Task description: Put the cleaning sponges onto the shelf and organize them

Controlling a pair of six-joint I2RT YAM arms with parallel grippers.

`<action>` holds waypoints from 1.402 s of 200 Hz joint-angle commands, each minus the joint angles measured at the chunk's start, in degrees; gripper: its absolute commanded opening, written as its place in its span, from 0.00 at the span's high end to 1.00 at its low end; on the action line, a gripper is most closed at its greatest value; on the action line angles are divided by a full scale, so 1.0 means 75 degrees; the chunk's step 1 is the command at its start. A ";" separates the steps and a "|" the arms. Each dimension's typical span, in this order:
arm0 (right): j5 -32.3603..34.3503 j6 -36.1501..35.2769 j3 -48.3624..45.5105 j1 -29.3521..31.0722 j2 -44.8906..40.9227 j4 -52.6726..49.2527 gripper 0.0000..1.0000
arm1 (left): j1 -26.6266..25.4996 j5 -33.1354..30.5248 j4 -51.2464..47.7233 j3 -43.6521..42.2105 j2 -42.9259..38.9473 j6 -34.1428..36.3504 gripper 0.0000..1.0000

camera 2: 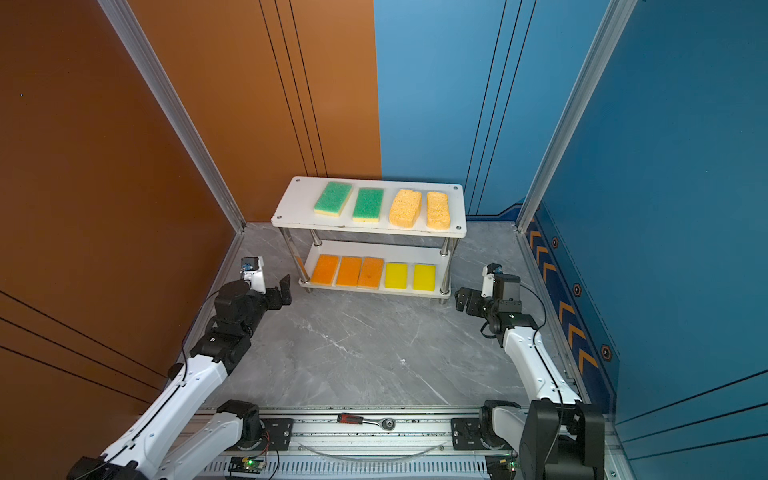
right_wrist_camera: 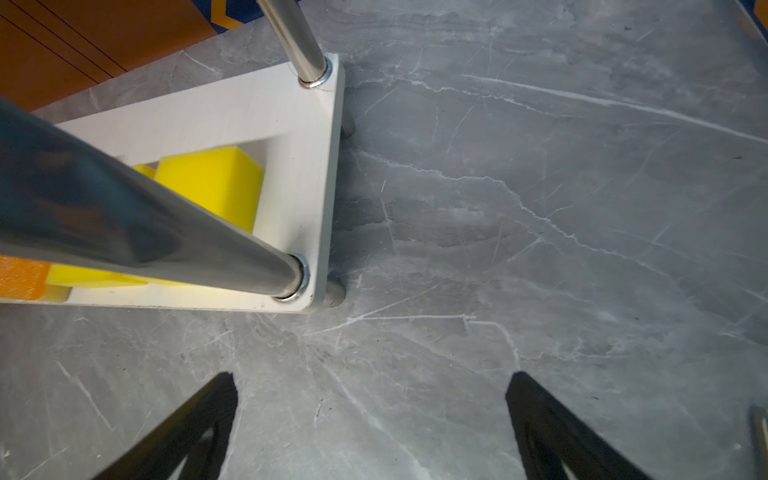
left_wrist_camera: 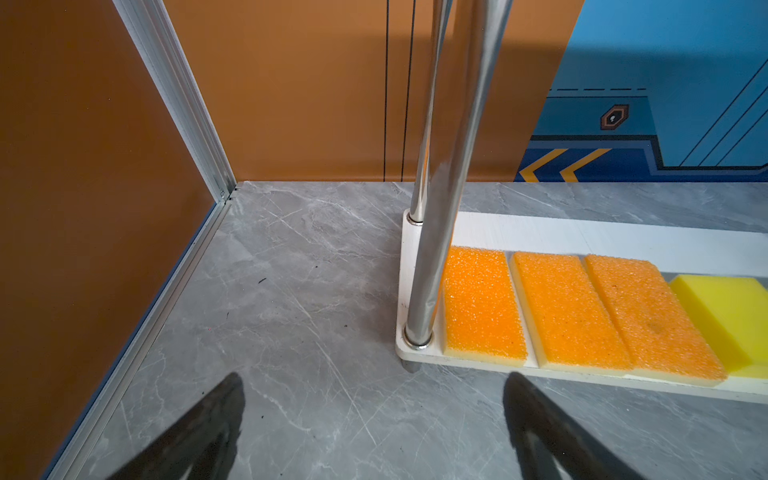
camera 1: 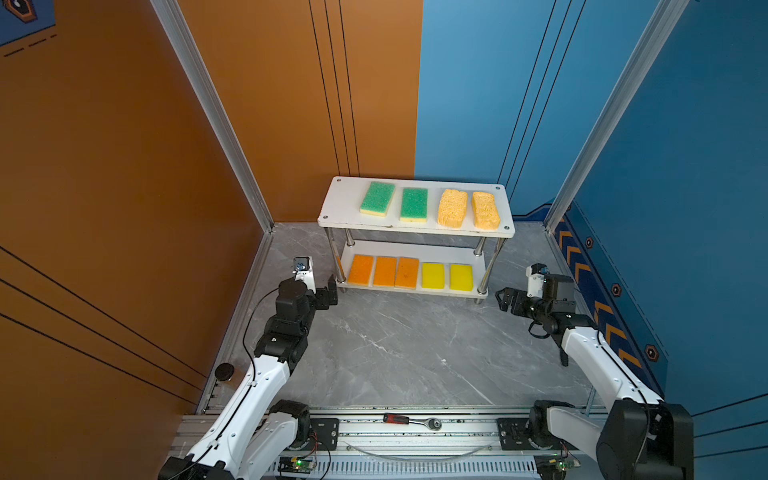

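White shelf (camera 1: pixel 340 203) fully stocked, both grippers bare.
Left gripper (left_wrist_camera: pixel 374 376) is spread wide and empty, with three orange-topped sponges (left_wrist_camera: pixel 569 307) on the lower board just beyond one fingertip (left_wrist_camera: pixel 524 401). Right gripper (right_wrist_camera: pixel 372 374), equally wide and empty, faces the two yellow sponges (right_wrist_camera: pixel 216 183). Green-topped sponges (camera 1: pixel 377 198) and porous sponges (camera 1: pixel 452 208) lie on the top board. Sorting looks done; next likely means backing both arms away.
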 commanded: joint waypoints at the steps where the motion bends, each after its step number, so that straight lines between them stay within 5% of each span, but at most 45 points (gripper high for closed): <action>1: 0.0583 -0.0062 -0.0477 -0.0028 0.0201 0.1596 0.00 | 0.0155 -0.0071 0.0563 -0.0330 0.0033 -0.0013 0.02; 114: 0.1557 -0.0243 -0.1421 -0.0085 0.2396 0.6564 0.00 | 0.0634 0.0458 0.2768 -0.1517 0.1097 0.0247 0.02; 184: 0.1566 -0.0502 -0.1683 0.0105 0.2496 0.7097 0.00 | 0.1037 0.0582 0.4202 -0.2038 0.1984 0.0419 0.02; 217: 0.2200 -0.0766 -0.2093 0.0538 0.3148 0.8494 0.00 | 0.1112 0.0495 0.4453 -0.1747 0.2766 0.0519 0.02; 280: 0.2481 -0.0923 -0.1934 0.0675 0.3035 0.7991 0.00 | 0.1208 0.0986 0.5955 -0.1744 0.4036 0.0603 0.02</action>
